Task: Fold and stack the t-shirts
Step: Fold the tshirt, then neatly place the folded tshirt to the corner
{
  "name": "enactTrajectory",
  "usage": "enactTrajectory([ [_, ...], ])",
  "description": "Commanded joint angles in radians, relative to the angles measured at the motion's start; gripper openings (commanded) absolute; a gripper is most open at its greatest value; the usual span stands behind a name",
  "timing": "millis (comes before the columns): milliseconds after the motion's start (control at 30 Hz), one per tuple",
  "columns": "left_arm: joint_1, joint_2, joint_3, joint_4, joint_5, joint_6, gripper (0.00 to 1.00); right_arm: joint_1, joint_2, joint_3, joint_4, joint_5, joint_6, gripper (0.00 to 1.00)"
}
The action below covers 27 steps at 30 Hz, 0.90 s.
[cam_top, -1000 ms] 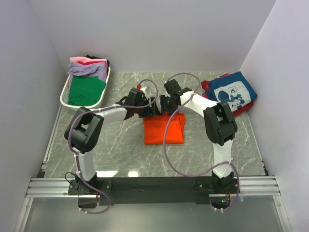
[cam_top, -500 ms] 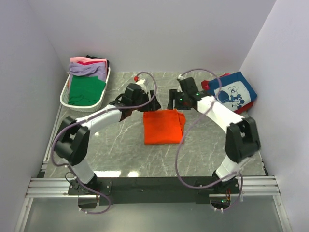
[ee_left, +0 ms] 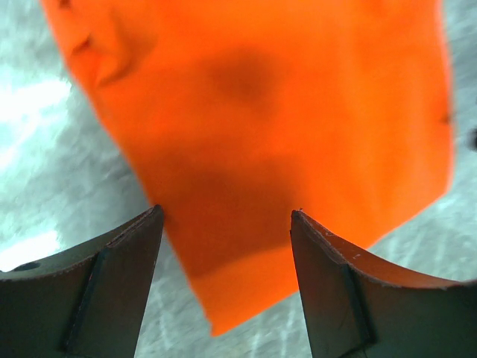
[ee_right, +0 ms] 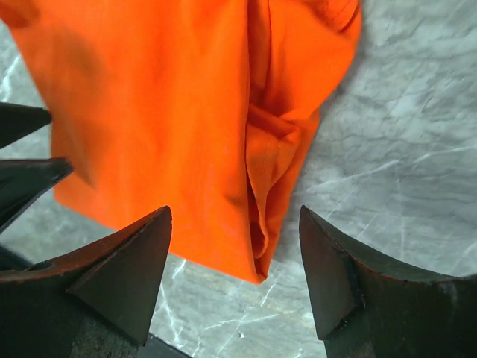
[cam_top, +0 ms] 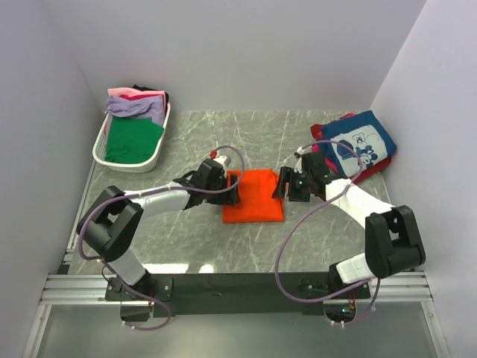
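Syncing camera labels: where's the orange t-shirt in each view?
Top external: orange t-shirt, folded, mid-table.
Left wrist: orange t-shirt fills the upper frame.
Right wrist: orange t-shirt, upper left to centre.
Shared landmark: grey marble table around it.

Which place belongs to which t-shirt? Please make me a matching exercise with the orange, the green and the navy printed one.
Things:
1. orange t-shirt
2. green t-shirt
3. navy printed t-shirt

Places:
A. in the white basket, at the far left
B. at the far right, lying on a red t-shirt
C. folded flat in the middle of the table

Pairs: 1-C, 2-A, 3-B
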Motion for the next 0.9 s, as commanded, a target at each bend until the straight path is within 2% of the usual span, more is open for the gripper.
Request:
enactTrajectory([
  [0,0.001,-0.046,-0.034,0.025,-0.034,0.008,0.75,-0.031,-0.046,-0.038,0.104,-0.095,0.018,0.76],
  [467,0.001,0.02,-0.066,0.115,0.0,-0.009,0.74,-0.098,0.117,-0.136,0.299,-0.242,0.049,0.76],
  [700,-0.002,0.06,-0.052,0.135,0.017,-0.009,0.72,-0.092,0.201,-0.136,0.375,-0.266,0.079,0.75],
  [867,-0.003,0.08,-0.043,0.148,0.031,-0.012,0.71,-0.036,0.236,-0.114,0.381,-0.242,0.088,0.75],
])
